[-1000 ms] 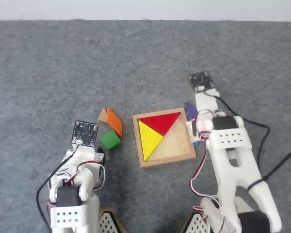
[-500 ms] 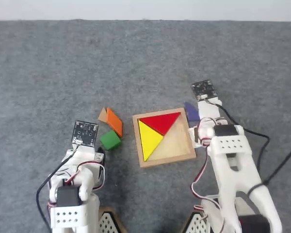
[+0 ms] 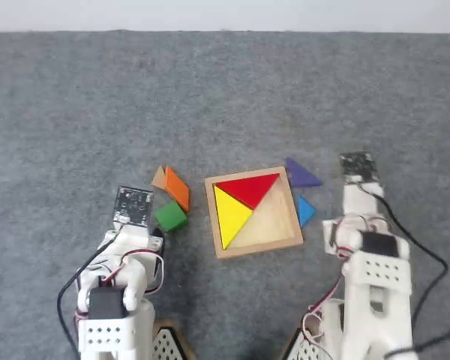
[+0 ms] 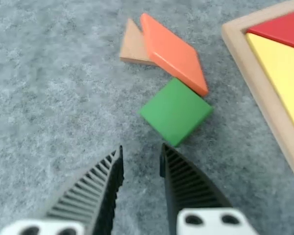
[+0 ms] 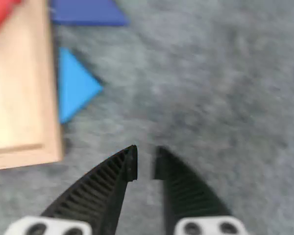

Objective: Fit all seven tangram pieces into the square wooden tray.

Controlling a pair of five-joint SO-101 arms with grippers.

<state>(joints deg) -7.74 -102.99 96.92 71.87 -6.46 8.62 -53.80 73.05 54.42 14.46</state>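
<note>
The square wooden tray (image 3: 261,248) holds the red triangle (image 3: 247,189) and yellow triangle (image 3: 231,214) (the rest is bare wood). The blue triangle (image 3: 305,211) lies just beside it. The left hand (image 4: 141,156) is parted and empty near the green square (image 4: 175,111). The right hand (image 5: 145,159) is barely parted and empty over the surface (image 5: 225,88).

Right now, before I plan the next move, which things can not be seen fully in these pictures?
1. Tan wooden triangle: the orange parallelogram piece lies over part of it in the high view and the left wrist view, so its full outline is hidden.
2. Square wooden tray: cut off by the picture edge in both wrist views.
3. Purple triangle piece: cut off by the picture edge in the right wrist view.
</note>
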